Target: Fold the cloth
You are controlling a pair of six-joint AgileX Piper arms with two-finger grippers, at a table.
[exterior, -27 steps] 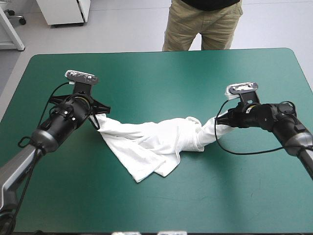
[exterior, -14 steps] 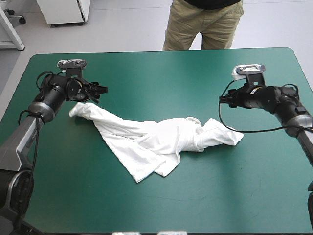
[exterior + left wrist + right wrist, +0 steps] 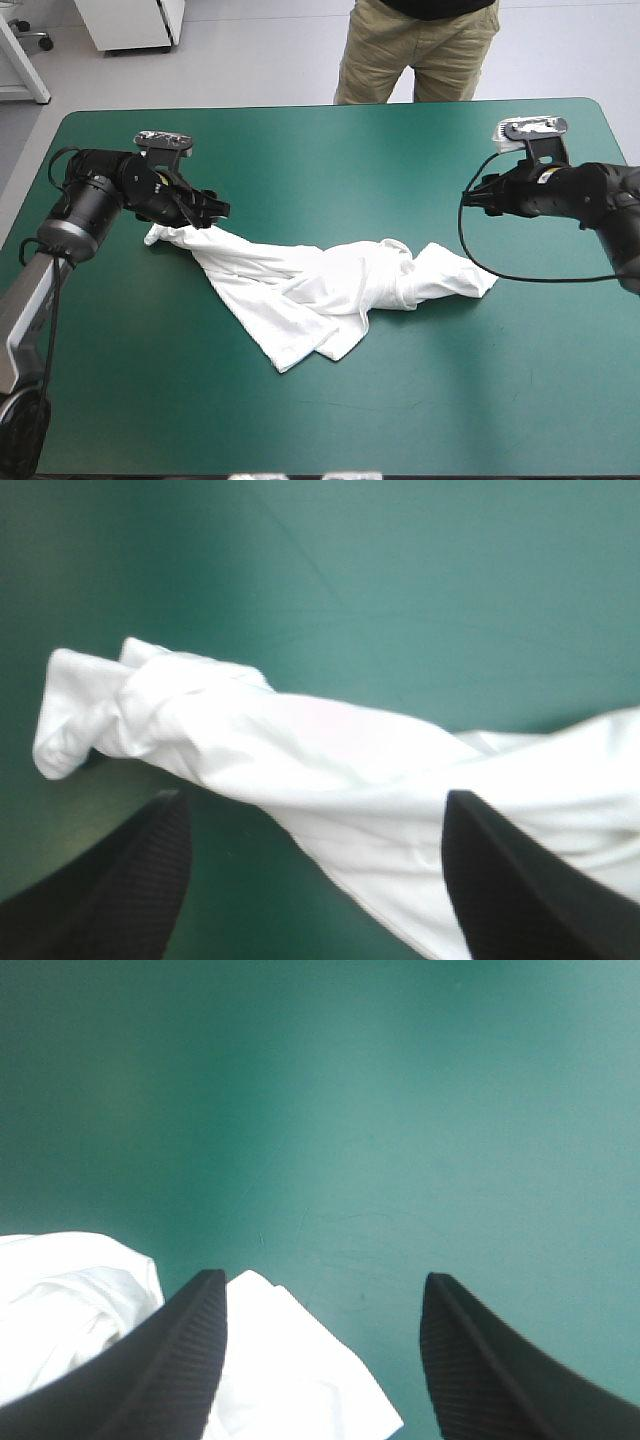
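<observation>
Shows a table (image 3: 300, 150) under a teal-green cover, with the cover bare all around the T-shirt (image 3: 320, 285) out to the table's edges.

Presents the T-shirt as a white, crumpled, drawn-out heap lying flat on the cover near the table's middle. Runs from a twisted, rolled end on the left side to a flatter, pointed end on the right. Bunches into thick folds right of centre and fans out as a broad doubled flap toward the near edge.

Places the left gripper (image 3: 205, 208) well above the rolled left end, with its black fingers (image 3: 110, 890) spread wide and holding nothing. In the left wrist view, sets the white roll just ahead of the fingers, stretched across the gap between them and passing under one fingertip. Cannot tell whether finger and cloth touch.

Places the right gripper (image 3: 478, 192) toward the table's far right, apart from the cloth's pointed end, fingers (image 3: 150, 1370) likewise parted and holding nothing. In the right wrist view, puts the shirt's end beside and beneath one finger, reaching partly into the gap, with bare cover ahead.
</observation>
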